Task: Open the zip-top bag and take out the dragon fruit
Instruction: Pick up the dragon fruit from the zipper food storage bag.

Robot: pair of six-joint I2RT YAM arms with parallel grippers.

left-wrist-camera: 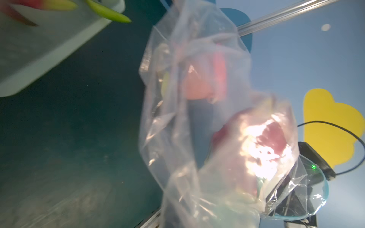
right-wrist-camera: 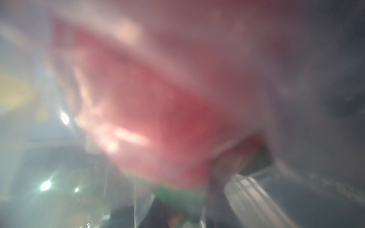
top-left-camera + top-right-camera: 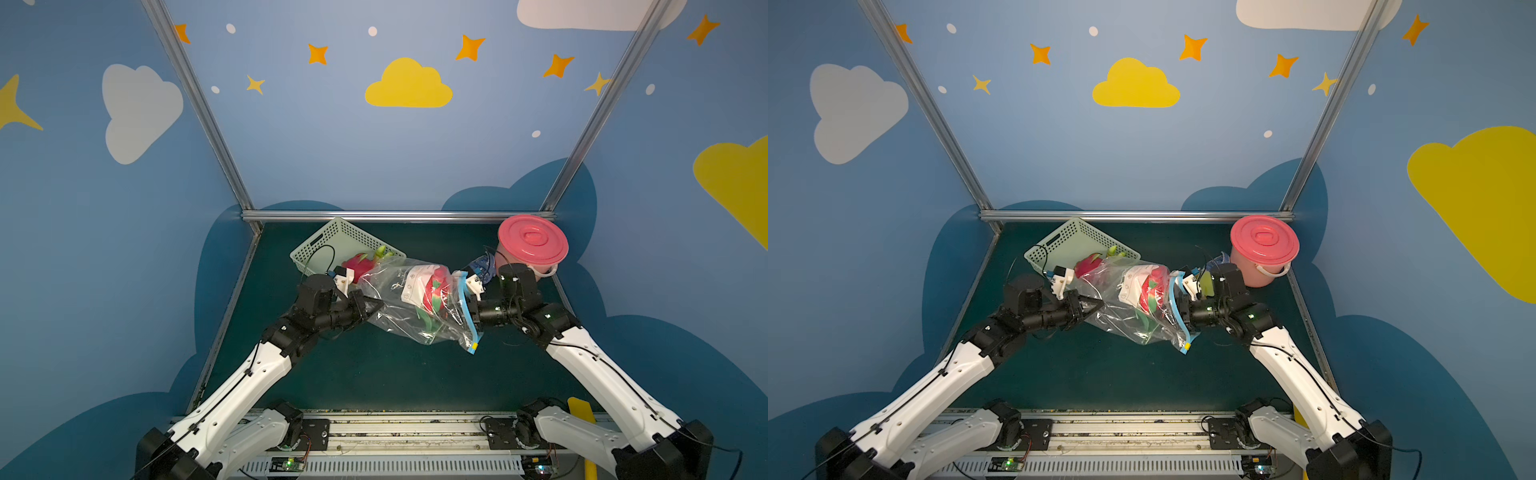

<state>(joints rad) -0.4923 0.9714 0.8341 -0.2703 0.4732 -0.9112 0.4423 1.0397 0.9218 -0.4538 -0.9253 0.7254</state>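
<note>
A large, crinkly, clear plastic zip-top bag point(image 3: 395, 320) is held stretched between the two arms over the dark green table point(image 3: 374, 374). Whether its lowest fold rests there cannot be told. The pink-red dragon fruit with green scales point(image 3: 432, 291) is seen inside it, close to the light-blue zip strip point(image 3: 468, 322).

The left gripper point(image 3: 374, 307) is closed to a point on the film at the end opposite the strip. The right gripper point(image 3: 476, 307) is set at the strip. Its jaws are hidden, so their state cannot be told.

The film is judged thin, limp and slippery, so it is best taken at the stiffer strip or the yellow end tab point(image 3: 473, 345). The fruit is judged firm, rounded and the heavier part. It is best gripped across its body, not by the scales.
</note>
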